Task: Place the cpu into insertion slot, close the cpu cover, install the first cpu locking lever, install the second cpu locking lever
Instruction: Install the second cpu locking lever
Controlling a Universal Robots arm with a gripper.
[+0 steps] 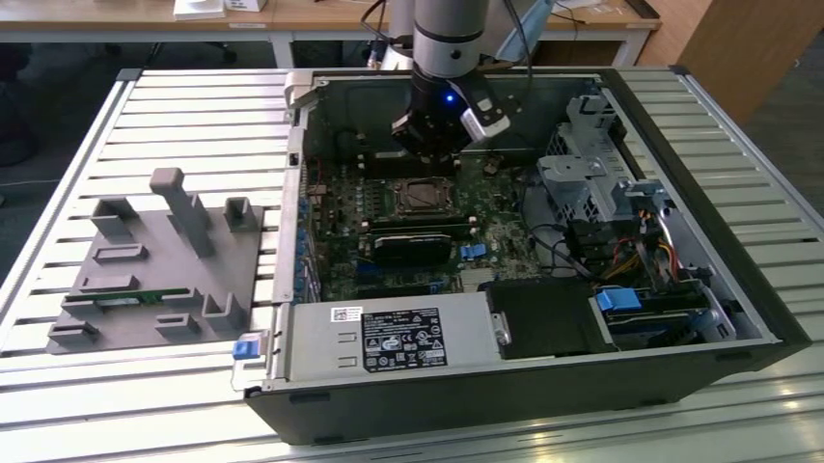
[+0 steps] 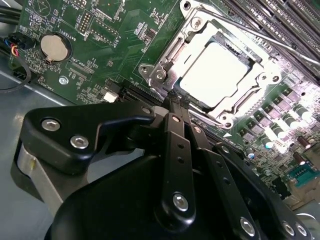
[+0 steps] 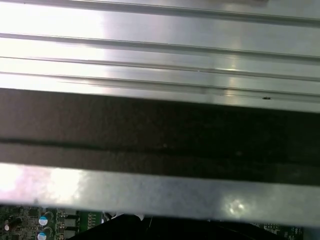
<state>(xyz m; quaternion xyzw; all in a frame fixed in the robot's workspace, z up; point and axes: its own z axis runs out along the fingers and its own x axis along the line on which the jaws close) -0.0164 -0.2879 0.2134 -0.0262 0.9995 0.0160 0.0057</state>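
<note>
The slatted metal table carries an open black computer case lying on its side, with a grey fixture block beside it to the exterior view's left. Inside the case lies the green motherboard. On it sits the insertion slot, holding the cpu, a pale, flat square with a matt silver face. The cpu cover, a shiny metal frame, lies down around it. The claw hovers just beside the slot's edge, its black fingers pressed together, holding nothing.
</note>
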